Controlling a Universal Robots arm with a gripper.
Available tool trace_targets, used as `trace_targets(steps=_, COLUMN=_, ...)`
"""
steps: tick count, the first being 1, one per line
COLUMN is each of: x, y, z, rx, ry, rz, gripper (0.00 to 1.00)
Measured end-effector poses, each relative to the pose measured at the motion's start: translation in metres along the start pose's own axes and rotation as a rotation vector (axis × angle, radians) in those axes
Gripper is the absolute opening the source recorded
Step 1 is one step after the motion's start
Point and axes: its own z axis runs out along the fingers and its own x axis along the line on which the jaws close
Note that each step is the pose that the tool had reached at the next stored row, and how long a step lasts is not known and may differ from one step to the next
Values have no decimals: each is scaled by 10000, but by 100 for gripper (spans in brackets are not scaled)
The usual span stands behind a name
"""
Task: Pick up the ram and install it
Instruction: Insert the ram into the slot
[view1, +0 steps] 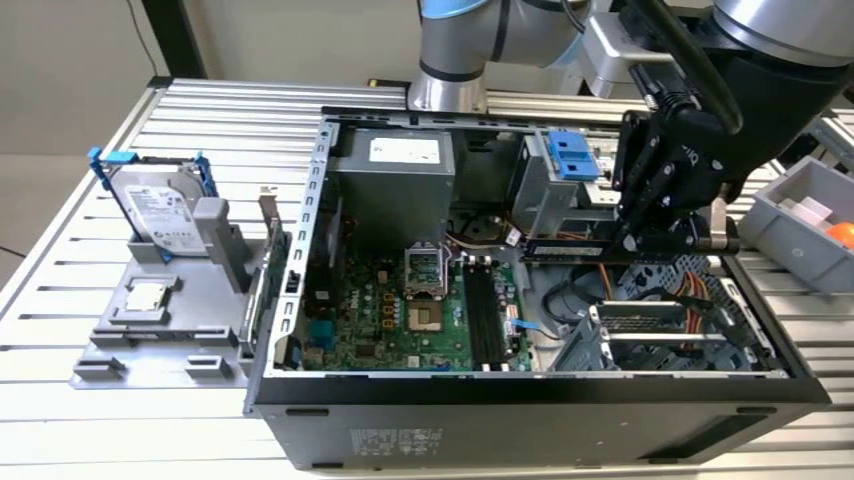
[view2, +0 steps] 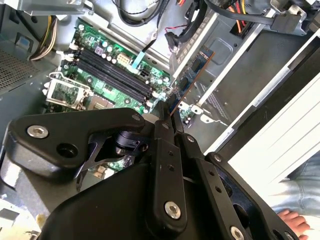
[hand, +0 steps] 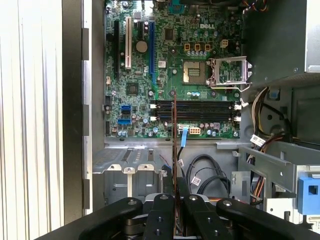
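In the exterior view, the gripper was clamped on one end of the ram. It held the ram level above the open computer case, long axis pointing toward the exterior view's left, over the motherboard edge. White labels sat on the power supply and on the hard drive standing on the tabletop; their print was illegible.

In the second wrist view, the ram ran edge-on out from the gripper.

In the first wrist view, the ram appeared as a thin line lying across the black memory slots.
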Motion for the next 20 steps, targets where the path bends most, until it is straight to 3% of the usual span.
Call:
trace_targets(steps=5, x=-14, y=-1, z=1, rx=0, ry=0, rz=6, gripper=0)
trace_targets(steps=20, x=-163, y=2, z=15, rx=27, ry=-11, rz=432, gripper=0)
